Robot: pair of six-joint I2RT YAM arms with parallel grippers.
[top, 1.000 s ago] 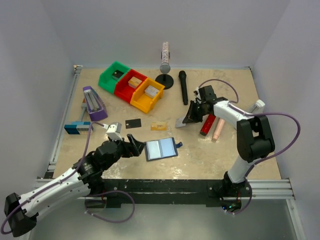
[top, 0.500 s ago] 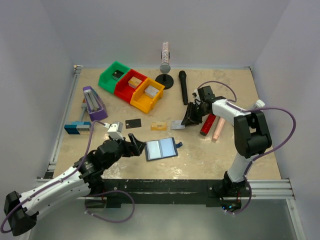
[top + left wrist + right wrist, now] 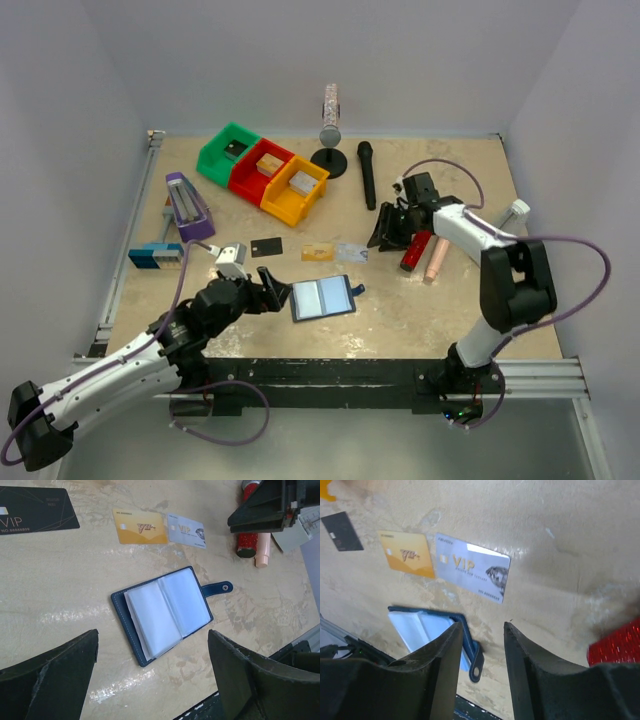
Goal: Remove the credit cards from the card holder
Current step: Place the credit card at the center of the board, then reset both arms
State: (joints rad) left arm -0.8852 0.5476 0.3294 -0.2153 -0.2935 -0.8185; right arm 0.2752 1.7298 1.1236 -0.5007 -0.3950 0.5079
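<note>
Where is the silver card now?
In the top view the silver card lies flat on the table, just right of the gold card and left of the right gripper, beyond the open wallet.

Three credit cards (image 3: 317, 251) lie in a row just behind the card holder (image 3: 322, 298).

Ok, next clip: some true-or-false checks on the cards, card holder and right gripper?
1. The black card, gold card and silver card all lie on the table. True.
2. The card holder is snapped shut. False: it lies open, pockets up.
3. The right gripper holds the silver card. False: its jaws are apart and empty.
4. The gold card lies between the other two. True.
</note>
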